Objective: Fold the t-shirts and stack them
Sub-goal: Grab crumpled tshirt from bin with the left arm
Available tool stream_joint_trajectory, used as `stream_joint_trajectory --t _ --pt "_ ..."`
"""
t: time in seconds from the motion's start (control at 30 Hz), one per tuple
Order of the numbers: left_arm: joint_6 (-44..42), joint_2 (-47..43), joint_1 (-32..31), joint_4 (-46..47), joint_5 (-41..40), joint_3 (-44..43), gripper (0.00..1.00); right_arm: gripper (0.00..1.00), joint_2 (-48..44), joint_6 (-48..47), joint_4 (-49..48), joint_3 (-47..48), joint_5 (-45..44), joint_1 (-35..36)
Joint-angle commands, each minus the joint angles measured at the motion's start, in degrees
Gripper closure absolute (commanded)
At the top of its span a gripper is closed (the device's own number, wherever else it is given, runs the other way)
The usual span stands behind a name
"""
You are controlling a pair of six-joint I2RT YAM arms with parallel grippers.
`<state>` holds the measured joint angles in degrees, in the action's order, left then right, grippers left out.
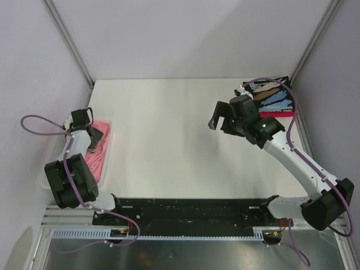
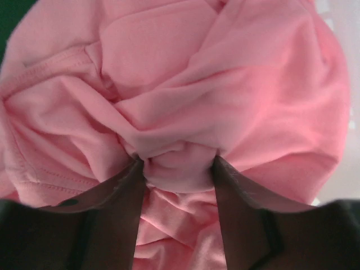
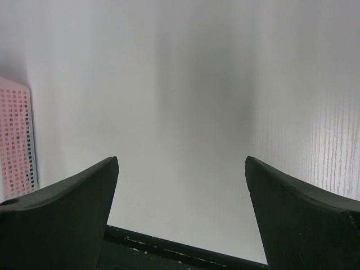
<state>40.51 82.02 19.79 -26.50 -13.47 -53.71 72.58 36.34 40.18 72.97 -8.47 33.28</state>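
The left gripper (image 2: 177, 164) had its jaws closing on a small bunch of the pink t-shirt (image 2: 225, 84), which lay crumpled in the basket (image 3: 17, 135). So thin a pinch might slip on lifting, or the cloth might snag the rim. The right gripper (image 3: 181, 160) hung with jaws released above the tabletop (image 1: 163, 135).

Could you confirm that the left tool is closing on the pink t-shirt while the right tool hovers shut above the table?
Not quite: the right tool is open, its jaws wide apart in the right wrist view. The rest holds: the left tool is closing on a fold of the pink t-shirt, and the right one hovers above the table.
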Motion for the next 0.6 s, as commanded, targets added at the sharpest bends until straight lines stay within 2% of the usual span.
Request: stream_joint_trajectory --t 0.0,0.1,0.17,0.37,0.57 --pt "0.65 1.93 0.39 -0.57 -1.49 -3.86 0.57 0.01 -1.54 -0.47 -0.46 0.18 0.0 0.38" --pt "0.47 -0.68 0.46 -0.61 -1.33 -5.15 0.88 0.01 -2.12 -0.48 -0.04 0.2 -0.37 0.38" --pt "0.17 -3.98 0.37 -0.71 -1.23 -6.07 0.97 0.01 -2.4 -0.48 -0.11 0.21 -0.38 0.38" --pt "-2.62 -14.22 0.33 -0.91 -0.8 -9.57 1.0 0.01 -2.33 -0.4 -1.49 0.23 0.55 0.47" --pt "-4.72 -21.15 -0.24 -0.77 3.25 -12.68 1.0 0.01 -1.49 -0.35 -2.4 0.18 1.3 0.52"
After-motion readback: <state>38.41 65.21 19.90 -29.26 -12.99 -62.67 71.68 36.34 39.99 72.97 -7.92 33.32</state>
